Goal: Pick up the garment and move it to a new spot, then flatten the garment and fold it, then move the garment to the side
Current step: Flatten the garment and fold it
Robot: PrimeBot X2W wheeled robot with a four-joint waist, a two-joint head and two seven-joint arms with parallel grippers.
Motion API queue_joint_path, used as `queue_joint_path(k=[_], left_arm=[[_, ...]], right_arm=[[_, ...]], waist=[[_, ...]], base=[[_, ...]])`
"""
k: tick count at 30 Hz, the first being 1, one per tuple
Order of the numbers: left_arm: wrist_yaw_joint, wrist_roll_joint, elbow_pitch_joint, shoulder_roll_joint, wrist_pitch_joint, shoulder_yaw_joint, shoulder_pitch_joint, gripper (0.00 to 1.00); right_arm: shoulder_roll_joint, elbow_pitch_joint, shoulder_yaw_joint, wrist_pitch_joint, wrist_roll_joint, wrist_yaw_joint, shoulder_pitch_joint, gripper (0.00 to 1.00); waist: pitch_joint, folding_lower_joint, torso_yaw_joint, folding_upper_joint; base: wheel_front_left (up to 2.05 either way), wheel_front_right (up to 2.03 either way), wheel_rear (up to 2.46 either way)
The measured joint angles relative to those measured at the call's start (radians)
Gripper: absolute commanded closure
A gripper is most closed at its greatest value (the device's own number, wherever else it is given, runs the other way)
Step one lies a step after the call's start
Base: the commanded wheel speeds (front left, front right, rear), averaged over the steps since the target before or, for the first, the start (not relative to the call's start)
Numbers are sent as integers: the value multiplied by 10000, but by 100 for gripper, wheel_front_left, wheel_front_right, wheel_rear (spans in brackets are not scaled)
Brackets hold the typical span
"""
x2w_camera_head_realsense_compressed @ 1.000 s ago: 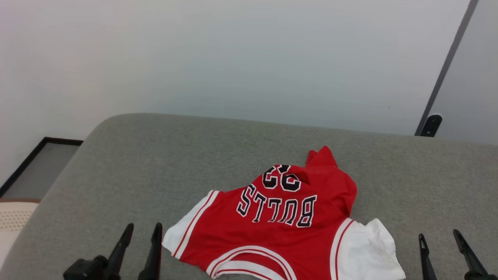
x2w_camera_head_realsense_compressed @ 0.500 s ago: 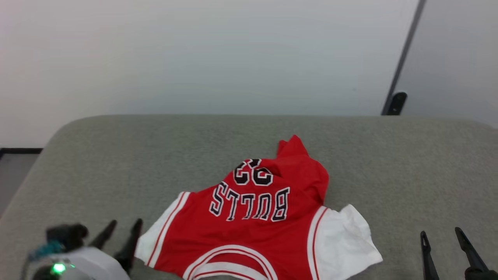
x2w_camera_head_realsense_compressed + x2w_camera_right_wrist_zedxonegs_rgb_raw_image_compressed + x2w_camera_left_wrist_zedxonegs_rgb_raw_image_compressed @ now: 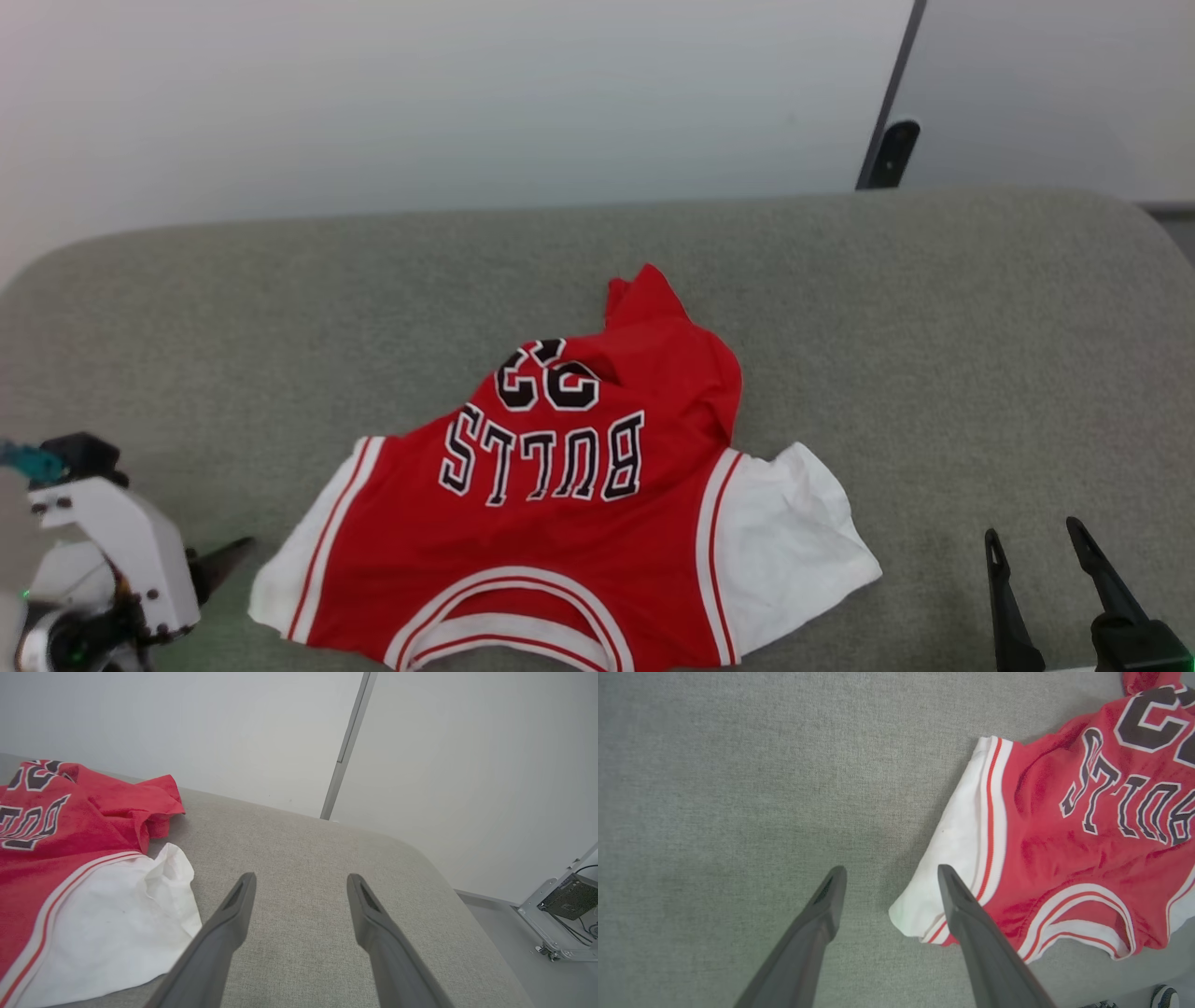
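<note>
The garment is a red jersey with white sleeves and "BULLS" lettering. It lies crumpled on the grey cushion, chest up, collar toward me and hem bunched at the far side. My left gripper is open, low over the corner of the garment's left sleeve. One of its fingers crosses the sleeve's striped edge and the other is over bare cushion. In the head view its white wrist is at the lower left. My right gripper stands open and empty right of the other white sleeve.
The grey padded surface has rounded edges and drops off at the right. A white wall with a dark vertical strip stands behind it. On the floor to the right is a metal frame with cables.
The head camera has swung, so the whole picture has shifted. My left arm has turned; its white wrist is now in the head view, its fingers pointing at the sleeve. The garment has not moved.
</note>
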Motion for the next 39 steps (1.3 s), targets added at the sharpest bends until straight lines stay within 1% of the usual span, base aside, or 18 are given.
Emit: queue_joint_path(k=[6,7,11,13,20,23,25,28,29,33,35,36,37,38,39], left_arm=[[441,-2,527,-10,1273,-454,-637,0],[460,19,573,6,1471,-552,-699,0],[702,56,681,25,2000,-736,-940,0],[711,94,711,19,2096,-825,-942,0],[1141,-19,784,-111,2702,-949,-949,0],[1427,-86,738,-171,3028,-978,-1006,4],[1584,-98,646,-173,3262,-1016,-1052,14],[1783,-238,460,-261,3450,-988,-1050,12],[1856,-240,403,-291,3515,-1009,-1049,9],[2059,-270,140,-454,3649,-1089,-1038,10],[2140,-299,69,-550,3649,-1112,-1037,22],[2142,-272,46,-554,3643,-1149,-1037,31],[2144,-226,52,-554,3630,-1185,-1037,49],[2153,-213,71,-558,3624,-1208,-1037,56],[2153,-159,100,-562,3522,-1225,-1037,66]], right_arm=[[-2,-12,84,0,-25,0,-188,0],[-4,-12,84,0,-38,0,-194,0],[-8,-10,84,0,-38,0,-230,0],[-8,-8,90,0,-38,0,-301,0],[-6,-6,148,0,-38,0,-338,0],[-6,-2,144,0,-40,0,-345,0],[-6,8,146,0,-58,0,-357,0],[-6,36,144,0,-69,0,-430,0],[-6,46,148,0,-71,0,-435,0],[-6,90,184,0,-71,0,-447,0],[-4,109,205,0,-71,0,-502,0],[-4,113,207,0,-71,0,-546,0],[-4,113,215,0,-71,0,-560,0],[-4,125,221,0,-71,0,-560,0],[-4,136,228,0,-69,0,-561,0]], waist=[[453,-1,-173,0],[508,0,-196,-1],[679,0,-257,0],[742,0,-266,0],[897,0,-220,0],[943,0,-171,0],[964,0,-134,0],[983,0,-81,0],[991,0,-65,0],[1027,0,-11,0],[1055,0,3,0],[1069,0,7,0],[1082,0,10,0],[1095,0,10,0],[1104,0,9,0]], base=[[0,0,0],[0,0,0],[0,0,0],[0,0,0],[0,0,0],[0,0,0],[0,0,0],[0,0,0],[0,0,0],[0,0,0],[0,0,0],[0,0,0],[0,0,0],[0,0,0],[0,0,0]])
